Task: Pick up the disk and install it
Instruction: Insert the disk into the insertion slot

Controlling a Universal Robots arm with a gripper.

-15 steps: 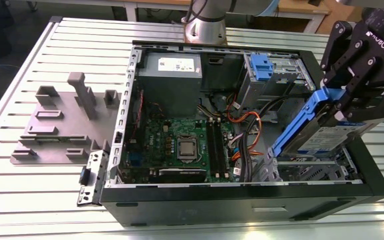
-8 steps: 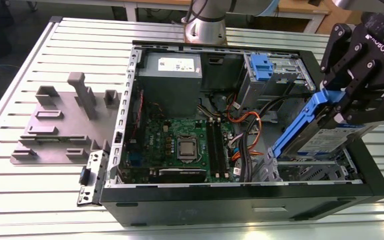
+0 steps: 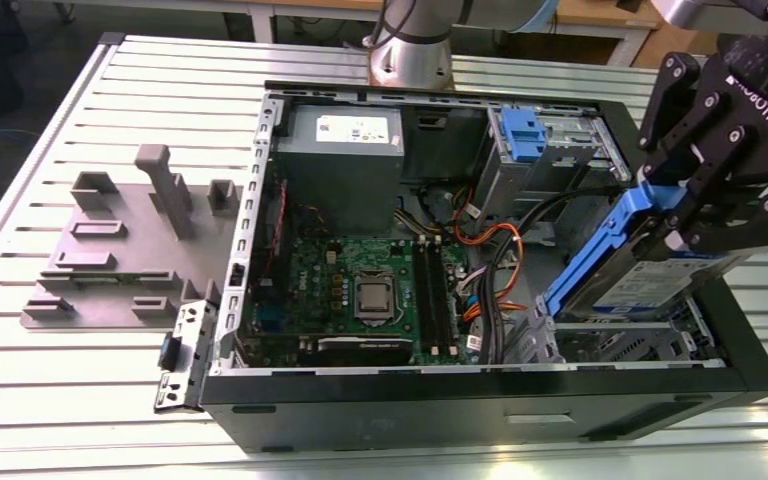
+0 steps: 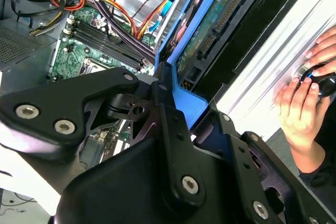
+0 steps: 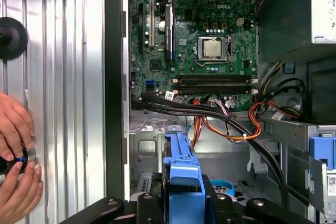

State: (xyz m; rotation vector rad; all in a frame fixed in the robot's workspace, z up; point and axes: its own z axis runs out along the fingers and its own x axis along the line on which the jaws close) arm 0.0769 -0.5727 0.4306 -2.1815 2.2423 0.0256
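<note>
The disk [image 3: 662,287], a silver drive with a white-and-blue label in a blue plastic carrier [image 3: 595,262], hangs tilted over the open computer case. Its lower end dips towards the metal drive bay [image 3: 624,340] at the case's corner on the exterior view's right. My black gripper [image 3: 684,225] is shut on the carrier's upper end. The second wrist view shows the disk's green circuit underside [image 4: 210,30] and the blue frame [image 4: 185,100] running between my fingers [image 4: 168,129]. In the first wrist view the blue carrier [image 5: 181,174] sticks out from my gripper [image 5: 181,203] above the bay.
The black case [image 3: 491,405] lies open on a slatted metal table [image 3: 77,400], showing motherboard [image 3: 357,290], grey power supply [image 3: 344,150], cable bundles [image 3: 491,280] and a second blue carrier [image 3: 524,135]. A grey fixture [image 3: 117,250] sits on the exterior view's left. A person's hands [image 5: 16,166] rest beside the case.
</note>
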